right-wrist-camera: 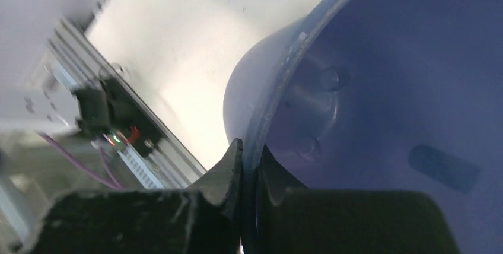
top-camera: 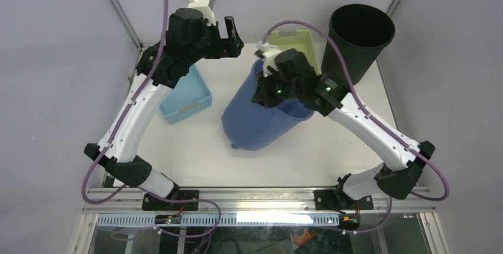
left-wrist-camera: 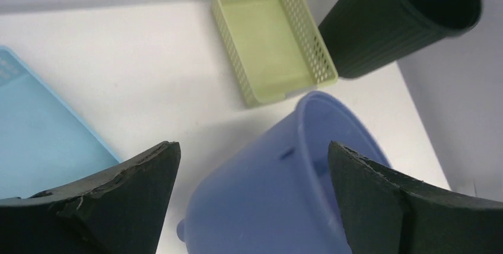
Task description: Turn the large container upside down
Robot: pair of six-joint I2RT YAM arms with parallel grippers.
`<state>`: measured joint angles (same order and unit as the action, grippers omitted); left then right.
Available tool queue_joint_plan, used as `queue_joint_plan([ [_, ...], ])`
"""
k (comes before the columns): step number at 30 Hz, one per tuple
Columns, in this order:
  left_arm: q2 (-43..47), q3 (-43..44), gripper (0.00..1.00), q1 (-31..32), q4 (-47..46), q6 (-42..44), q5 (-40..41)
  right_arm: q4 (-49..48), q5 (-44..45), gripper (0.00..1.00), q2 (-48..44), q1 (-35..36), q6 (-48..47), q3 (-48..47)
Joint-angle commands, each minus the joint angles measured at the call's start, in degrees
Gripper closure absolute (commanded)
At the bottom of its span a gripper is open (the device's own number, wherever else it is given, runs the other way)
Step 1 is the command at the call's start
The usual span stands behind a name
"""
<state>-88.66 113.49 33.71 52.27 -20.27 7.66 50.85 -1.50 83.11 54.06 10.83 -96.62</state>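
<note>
Tipping big blue bucket [top-camera: 261,122], tilted, middle of frame. Right gripper [right-wrist-camera: 249,156] pinched tight on rim. Hold pinch firm, roll mouth down slow. Left gripper [top-camera: 233,35] fingers wide apart, upper middle, could steady side.

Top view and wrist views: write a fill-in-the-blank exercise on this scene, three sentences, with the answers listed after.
The right gripper is shut on the rim of the ____ bucket. The left gripper is ____, holding nothing. The upright bin beside the green basket is ____.
Missing words: blue; open; black.
</note>
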Motion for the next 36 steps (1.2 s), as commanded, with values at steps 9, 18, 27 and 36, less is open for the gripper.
queue_joint_plan([
  [9,18.40,-1.77,0.01,-0.08,-13.64,0.30,11.36,-60.22,-25.69,1.00,-24.51,-24.77,52.86,38.68],
  [18,21.16,-13.26,0.01,-0.66,-8.61,-3.12,4.79,-88.54,-20.91,1.00,-26.79,-26.53,75.10,63.32],
  [27,22.98,-23.84,0.01,-10.87,-2.64,-8.37,-7.85,-93.79,-21.44,1.00,-29.38,-30.38,78.36,76.75],
  [36,24.53,-31.76,0.01,-19.72,-2.04,-9.86,-21.02,-90.68,-25.61,1.00,-33.12,-36.66,77.72,82.24],
])
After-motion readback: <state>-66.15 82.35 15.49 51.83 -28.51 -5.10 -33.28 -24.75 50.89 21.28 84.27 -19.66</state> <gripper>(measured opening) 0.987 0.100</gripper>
